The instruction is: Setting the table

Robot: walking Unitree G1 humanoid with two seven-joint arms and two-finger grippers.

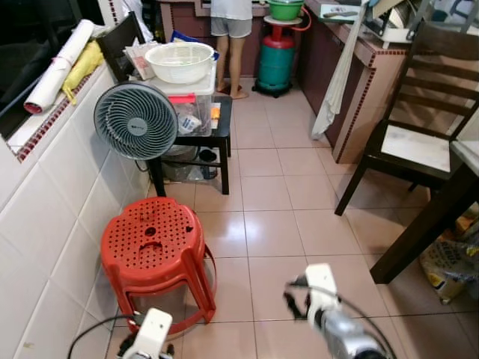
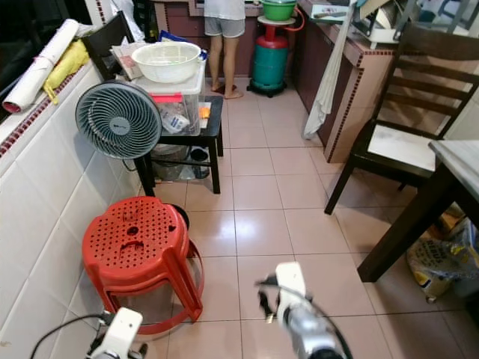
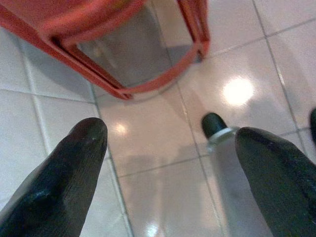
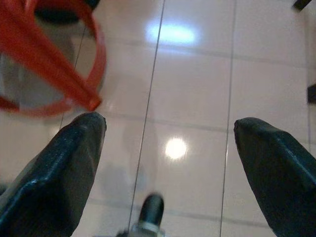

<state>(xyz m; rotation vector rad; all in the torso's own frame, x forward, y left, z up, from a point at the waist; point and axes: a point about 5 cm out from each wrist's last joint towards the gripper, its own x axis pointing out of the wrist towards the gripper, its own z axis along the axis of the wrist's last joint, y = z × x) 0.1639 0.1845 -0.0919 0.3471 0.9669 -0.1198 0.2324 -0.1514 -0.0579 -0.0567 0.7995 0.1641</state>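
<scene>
**Both arms low, fingers apart**

The left arm [image 1: 150, 336] sits at about 7 o'clock in the head views. The right arm [image 1: 333, 318] sits at about 5 o'clock and points up toward 11 o'clock. Both hang low over the floor. The left gripper [image 3: 170, 148] has its two black fingers spread wide. The right gripper [image 4: 168, 148] is spread wide too. Neither one holds anything.

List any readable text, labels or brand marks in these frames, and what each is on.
None can be read.
Fan: a small mark on the hub, too blurred.
Packets in the clear box: print too small.
Papers beside the white basin: illegible.
</scene>
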